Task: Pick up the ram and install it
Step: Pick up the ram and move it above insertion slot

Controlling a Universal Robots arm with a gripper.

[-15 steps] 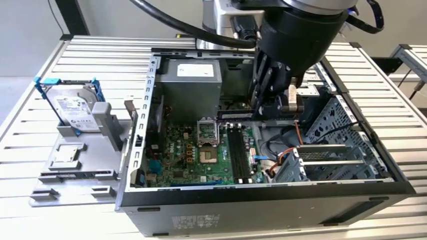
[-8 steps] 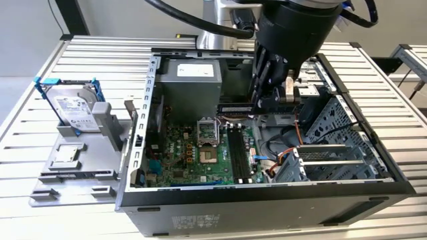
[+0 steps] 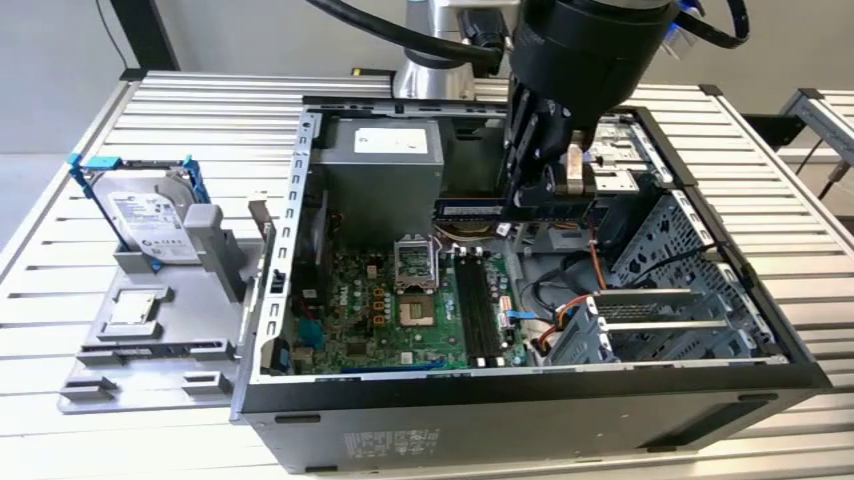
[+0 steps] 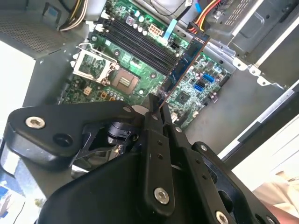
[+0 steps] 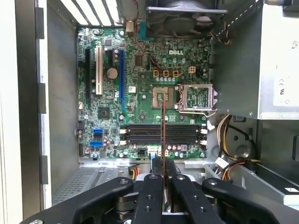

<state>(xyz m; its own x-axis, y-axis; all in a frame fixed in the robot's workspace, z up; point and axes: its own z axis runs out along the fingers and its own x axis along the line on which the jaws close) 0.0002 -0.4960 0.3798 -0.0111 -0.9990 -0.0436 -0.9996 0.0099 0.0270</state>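
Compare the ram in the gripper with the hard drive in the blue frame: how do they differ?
The ram is a thin, narrow stick; the hard drive is a broader silver block in a blue frame. The ram is clamped in the gripper above the open case; the hard drive stands in a grey holder outside it. Neither is installed yet.

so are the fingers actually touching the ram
Touching. In the second wrist view the fingers clamp the ram near its middle.
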